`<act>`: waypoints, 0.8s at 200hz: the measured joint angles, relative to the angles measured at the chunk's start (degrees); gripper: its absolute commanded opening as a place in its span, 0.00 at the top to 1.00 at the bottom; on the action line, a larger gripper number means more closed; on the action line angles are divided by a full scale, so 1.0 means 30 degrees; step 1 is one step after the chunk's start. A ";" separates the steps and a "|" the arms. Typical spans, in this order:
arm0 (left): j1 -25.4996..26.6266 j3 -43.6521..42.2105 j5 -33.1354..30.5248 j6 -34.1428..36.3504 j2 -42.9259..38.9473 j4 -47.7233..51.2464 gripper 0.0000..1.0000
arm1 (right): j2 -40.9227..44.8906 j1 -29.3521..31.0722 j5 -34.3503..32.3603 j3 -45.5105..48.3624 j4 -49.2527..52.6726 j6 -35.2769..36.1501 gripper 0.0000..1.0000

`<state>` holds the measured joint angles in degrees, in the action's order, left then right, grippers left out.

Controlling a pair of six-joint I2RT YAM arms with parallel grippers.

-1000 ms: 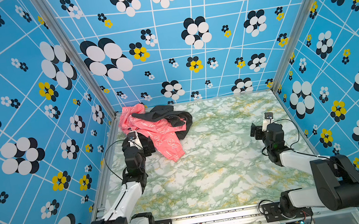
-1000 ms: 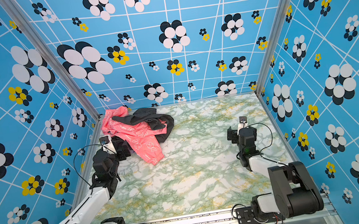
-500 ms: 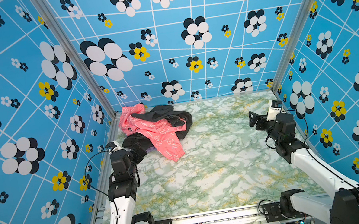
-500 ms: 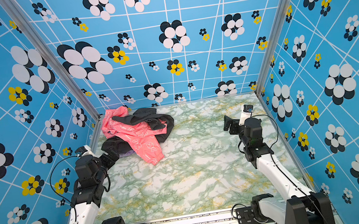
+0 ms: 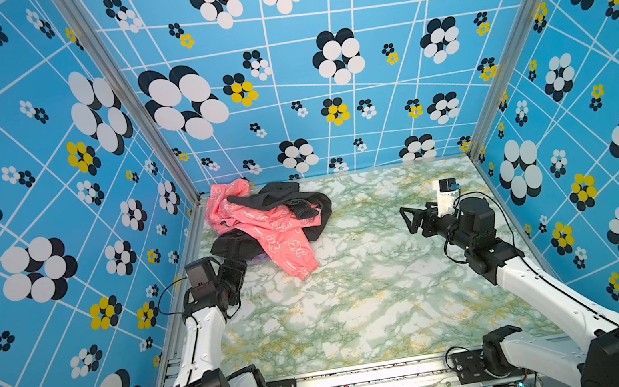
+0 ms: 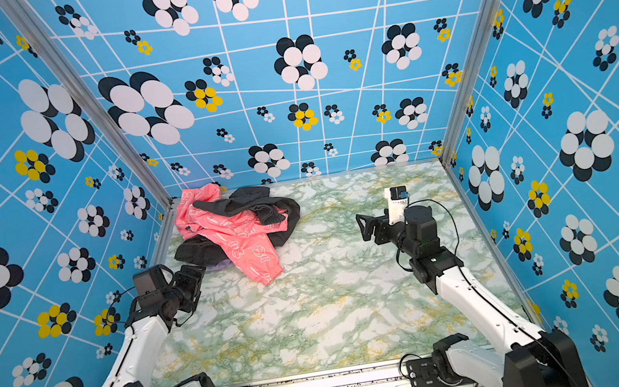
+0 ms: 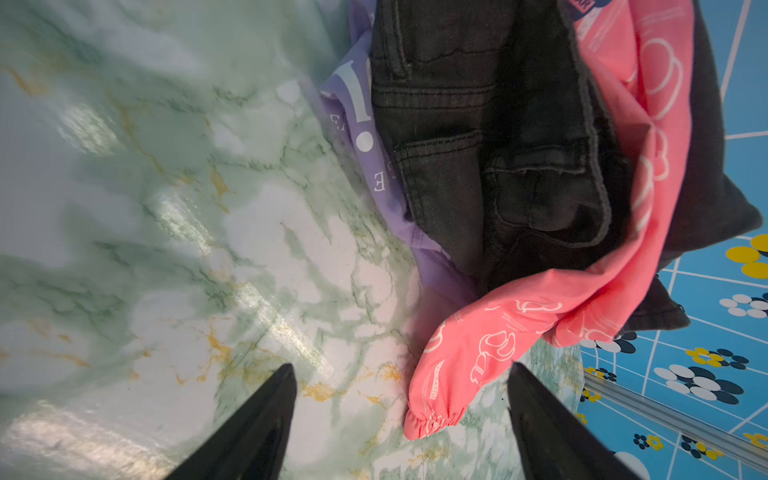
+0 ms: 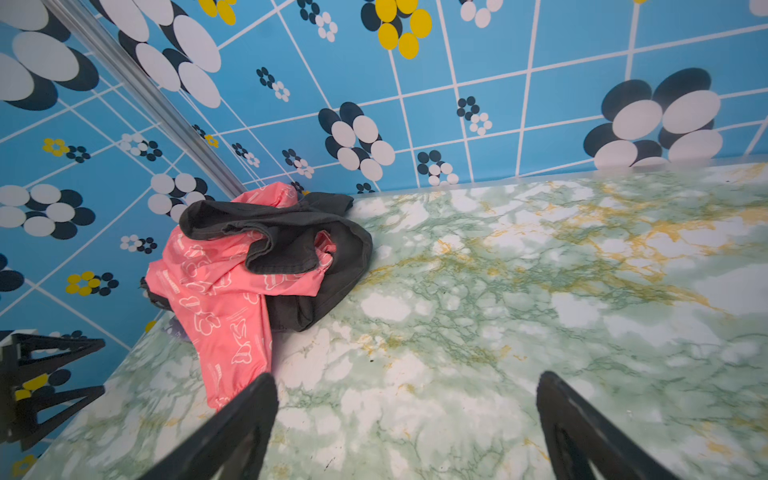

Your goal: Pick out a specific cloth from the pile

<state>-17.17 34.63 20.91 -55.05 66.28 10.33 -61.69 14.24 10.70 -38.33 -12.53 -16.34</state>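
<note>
— The cloth [image 7: 388, 199]: where does it lie from the left gripper [image 7: 400, 368]?

— Start at the jaws. In the left wrist view its two black fingers [image 7: 266, 415] stand spread and pinch nothing. The gap between them shows only the marble table [image 7: 166, 249] and the gathered cuff of the coral-pink garment [image 7: 498, 332], and I cannot tell whether either finger touches that cuff.

— And beyond the cuff?

— A black garment [image 7: 478, 124] with stitched seams and a pocket lies over the lavender cloth. Only a strip of the cloth shows along the black edge. It lies flat on the table and carries white lettering. The pink sleeve crosses over its near end.

— What do the top views add?

— In both, the left gripper sits low at the near edge of the pile [image 5: 269, 217]. A sliver of lavender peeks out from under the black fabric just beside the fingertips. The pile sits in the far left corner of the table, up against the blue flowered walls [image 5: 281, 81].

— The right gripper [image 5: 409, 221]?

— It is well apart from the pile, over the right part of the table, with its fingers pointing toward the heap. In the right wrist view its jaws are wide apart, with only bare marble between them. They hold nothing.
</note>
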 measured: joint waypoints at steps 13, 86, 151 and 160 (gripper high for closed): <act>-0.0109 0.0160 0.0277 -0.0408 0.0714 -0.0153 0.22 | -0.0189 0.0313 0.0058 -0.0211 -0.0015 0.0000 0.01; -0.0656 0.1253 0.1792 -0.2973 0.5588 -0.3111 0.48 | -0.0386 0.1005 0.0146 -0.0568 -0.0007 0.0073 0.01; -0.0670 0.2033 0.2018 -0.3716 0.8429 -0.5260 0.55 | -0.0379 0.1093 0.0204 -0.0561 0.0066 0.0168 0.01; -0.0692 0.2033 0.2062 -0.3927 0.8779 -0.5625 0.55 | -0.0350 0.1093 0.0204 -0.0554 0.0080 0.0219 0.01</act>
<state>-19.25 40.73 27.09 -66.83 92.62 -6.55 -62.74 17.52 11.31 -39.99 -12.29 -15.68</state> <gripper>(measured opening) 0.455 0.991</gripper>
